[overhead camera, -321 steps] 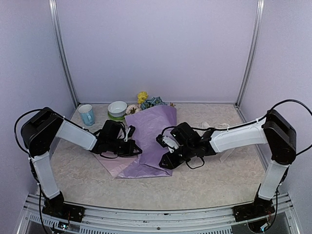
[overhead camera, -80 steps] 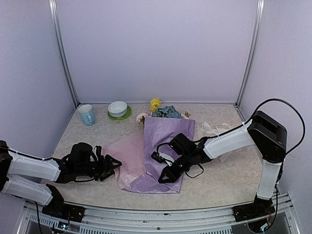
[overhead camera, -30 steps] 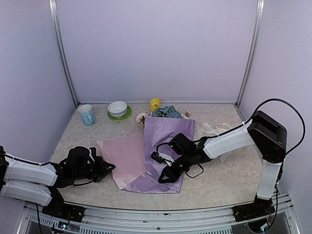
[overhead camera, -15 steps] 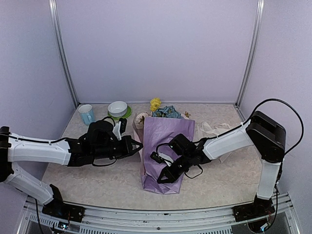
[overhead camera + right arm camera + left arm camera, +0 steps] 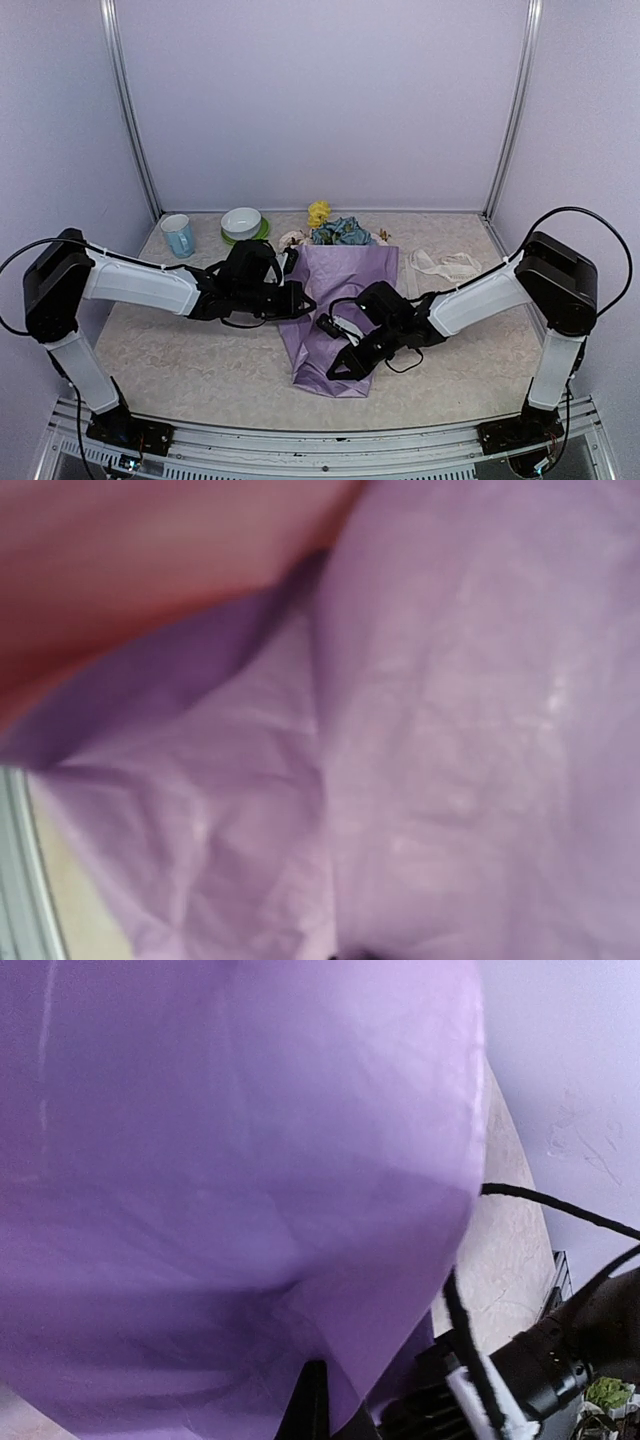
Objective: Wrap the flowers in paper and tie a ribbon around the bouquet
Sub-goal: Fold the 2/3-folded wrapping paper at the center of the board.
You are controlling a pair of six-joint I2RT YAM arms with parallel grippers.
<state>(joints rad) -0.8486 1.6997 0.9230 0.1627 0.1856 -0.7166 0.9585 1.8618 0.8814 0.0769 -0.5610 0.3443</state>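
The lilac paper (image 5: pixel 345 275) lies folded lengthwise over the flowers (image 5: pixel 338 231). Their yellow, blue and pale pink heads stick out at its far end. My left gripper (image 5: pixel 303 303) is at the bundle's left edge, shut on the paper flap it has drawn across. In the left wrist view the paper (image 5: pixel 240 1160) drapes over its dark fingertips (image 5: pixel 316 1392). My right gripper (image 5: pixel 340 365) is shut and lies on the paper's near right part. In the right wrist view the paper (image 5: pixel 420 740) fills the frame. The cream ribbon (image 5: pixel 445 265) lies in a heap to the right of the bundle.
A white bowl on a green saucer (image 5: pixel 241 224) and a pale blue mug (image 5: pixel 178 236) stand at the back left. Walls with metal posts (image 5: pixel 132 120) close in the table (image 5: pixel 170 350) on three sides. My right arm (image 5: pixel 540 1370) shows in the left wrist view.
My left gripper has swung from the near left up to the bundle, carrying the paper's left flap over the flowers. The flat pink flap is gone from the table. The right gripper has shifted, come down and shut.
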